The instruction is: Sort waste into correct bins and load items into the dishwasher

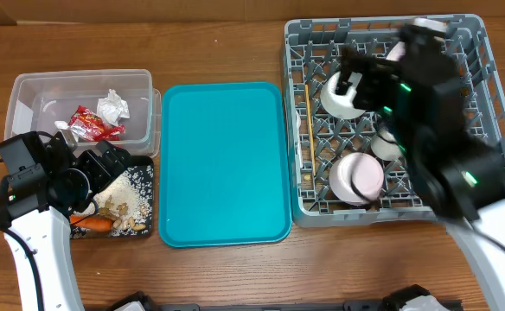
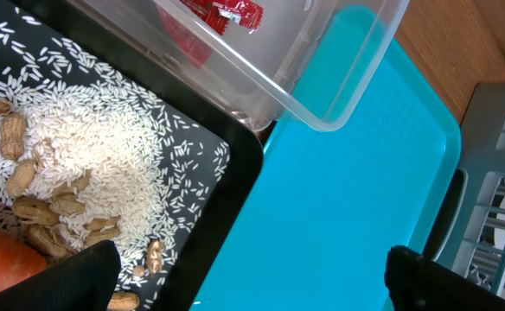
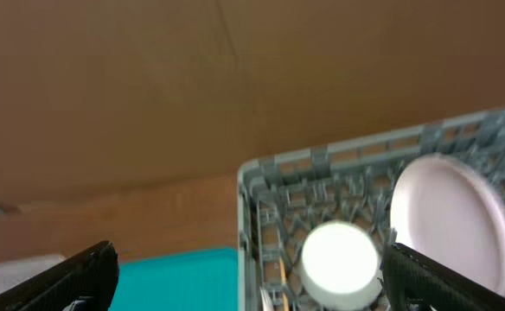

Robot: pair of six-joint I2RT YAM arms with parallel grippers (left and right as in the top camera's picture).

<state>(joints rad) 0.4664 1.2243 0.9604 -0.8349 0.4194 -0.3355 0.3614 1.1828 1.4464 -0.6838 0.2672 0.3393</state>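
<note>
My left gripper (image 1: 105, 168) hangs open and empty over the black tray (image 1: 147, 212), its fingertips (image 2: 84, 275) straddling the tray's rim (image 2: 226, 207) and the teal tray. On the black tray lie rice (image 2: 105, 147), nut scraps (image 2: 54, 207) and a carrot (image 2: 2, 263). The clear tub (image 1: 28, 95) holds a red wrapper (image 1: 92, 125) and a paper wad (image 1: 114, 105). My right gripper (image 3: 252, 289) is open above the grey dish rack (image 1: 300, 130), empty. In the rack sit a white bowl (image 1: 343, 97), a pink bowl (image 1: 356, 177), a small cup (image 1: 386, 142), a pale plate (image 3: 447, 220) and a chopstick (image 1: 307, 121).
A teal serving tray (image 1: 226, 164) lies between the two bins and the rack, bare. The right arm covers much of the rack's right half in the overhead view. Bare wooden table runs along the front edge and behind the rack.
</note>
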